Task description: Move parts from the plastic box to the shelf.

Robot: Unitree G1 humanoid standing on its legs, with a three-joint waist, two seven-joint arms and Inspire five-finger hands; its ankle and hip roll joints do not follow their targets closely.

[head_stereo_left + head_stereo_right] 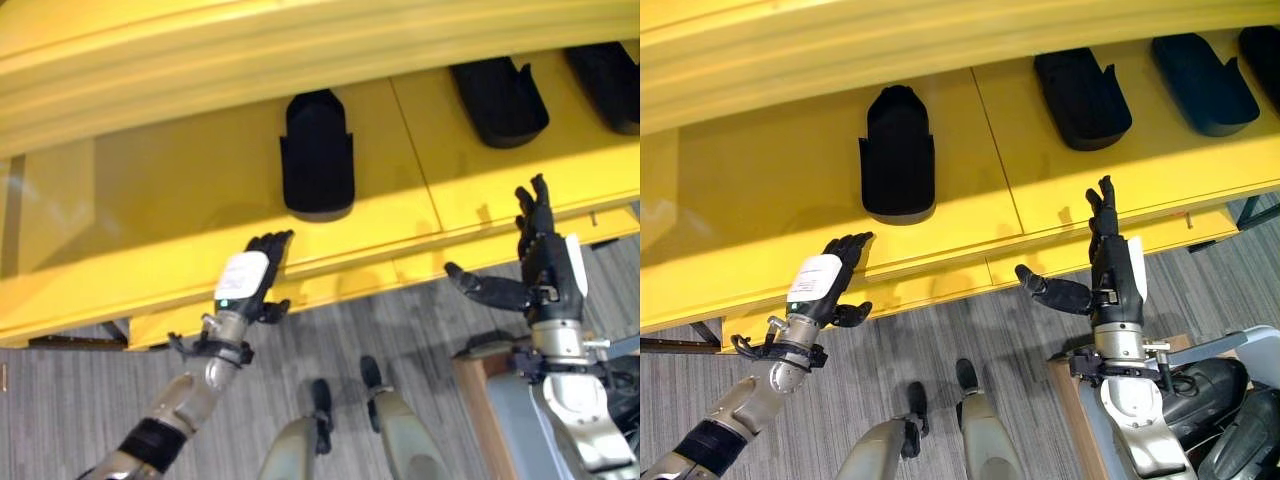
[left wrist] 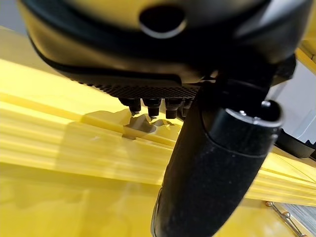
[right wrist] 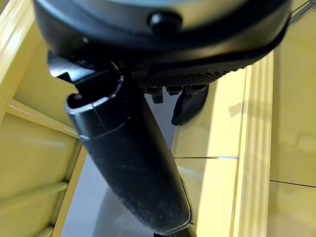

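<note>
Black moulded parts lie on the yellow shelf (image 1: 150, 190): one part (image 1: 317, 155) straight ahead, another (image 1: 497, 98) to its right, and a third (image 1: 1202, 82) further right. My left hand (image 1: 248, 280) reaches up at the shelf's front edge, fingers straight and empty, fingertips on the lip. My right hand (image 1: 548, 265) stands upright before the shelf edge to the right, fingers straight, thumb spread sideways, holding nothing. The plastic box (image 1: 1265, 350) shows at the lower right with dark parts (image 1: 1200, 385) inside.
A yellow upper shelf board (image 1: 300, 40) overhangs the shelf along the top. Grey striped floor (image 1: 80, 400) lies below the shelf. A brown edge (image 1: 475, 400) runs beside the box at the lower right.
</note>
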